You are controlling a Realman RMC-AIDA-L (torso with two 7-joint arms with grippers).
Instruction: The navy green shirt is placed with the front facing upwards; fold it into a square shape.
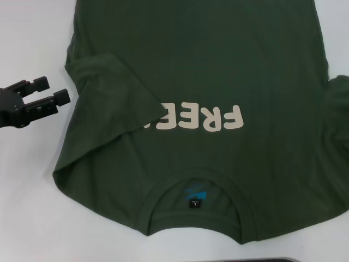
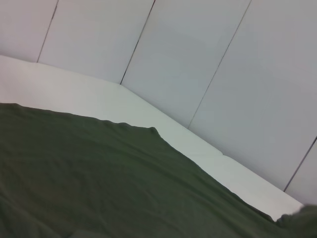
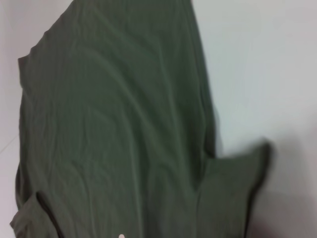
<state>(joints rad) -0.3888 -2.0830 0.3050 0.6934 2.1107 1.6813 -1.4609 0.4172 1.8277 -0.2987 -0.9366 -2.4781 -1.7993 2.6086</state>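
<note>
Hovering off the shirt's left edge, the left tool [image 1: 54,91] has its 2 fingers spread and pinches nothing.

It hangs over bare white bench [image 1: 27,207], just beside the navy green shirt [image 1: 218,65], which lies flat with its cream "FREE" lettering [image 1: 199,119] up and the collar and neck label [image 1: 194,202] nearest the robot. The left sleeve [image 1: 114,95] is already folded inward, covering the end of the lettering. The right sleeve [image 3: 237,183] is held up by the right tool. The right tool is not in view. By my judgement 1 fold is done; the right side and lengthwise folds remain.
</note>
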